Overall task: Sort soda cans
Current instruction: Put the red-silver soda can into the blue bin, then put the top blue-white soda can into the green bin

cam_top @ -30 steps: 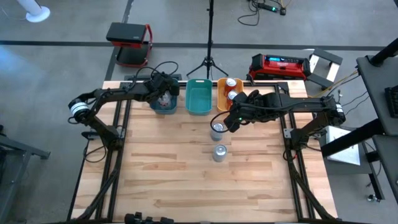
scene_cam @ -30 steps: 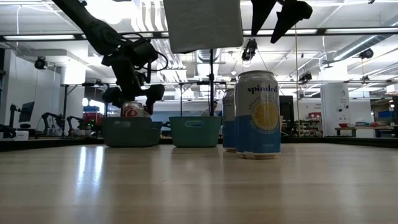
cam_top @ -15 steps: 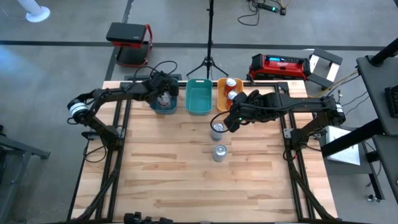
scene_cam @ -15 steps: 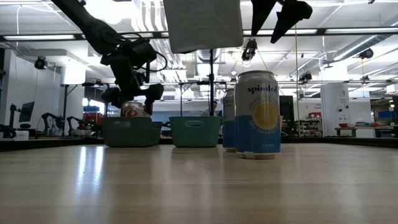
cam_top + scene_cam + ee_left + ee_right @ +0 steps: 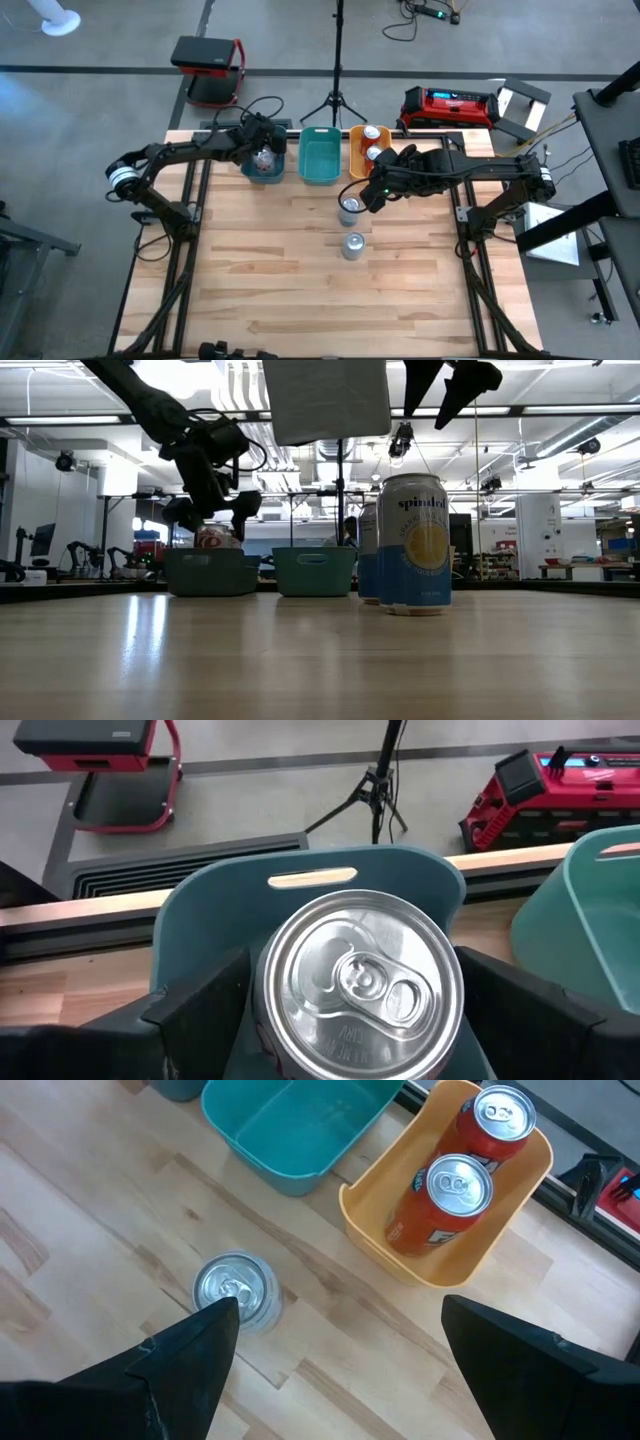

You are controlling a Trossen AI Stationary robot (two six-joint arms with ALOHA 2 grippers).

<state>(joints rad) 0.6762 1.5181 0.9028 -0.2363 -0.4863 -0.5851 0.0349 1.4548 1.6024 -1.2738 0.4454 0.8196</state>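
At the table's far edge we see three bins in a row. Our left gripper (image 5: 263,150) hangs with fingers spread wide over the dark teal plastic bin (image 5: 262,172), just above the silver-topped can (image 5: 360,985) standing inside it. The lighter teal bin (image 5: 320,158) is next, then the orange bin (image 5: 363,160) holding two red cans (image 5: 446,1201). Our right gripper (image 5: 366,192) hovers open, holding nothing, beside a silver-grey can (image 5: 349,208); another blue-and-yellow printed can (image 5: 353,245) stands nearer, with bare wood all around.
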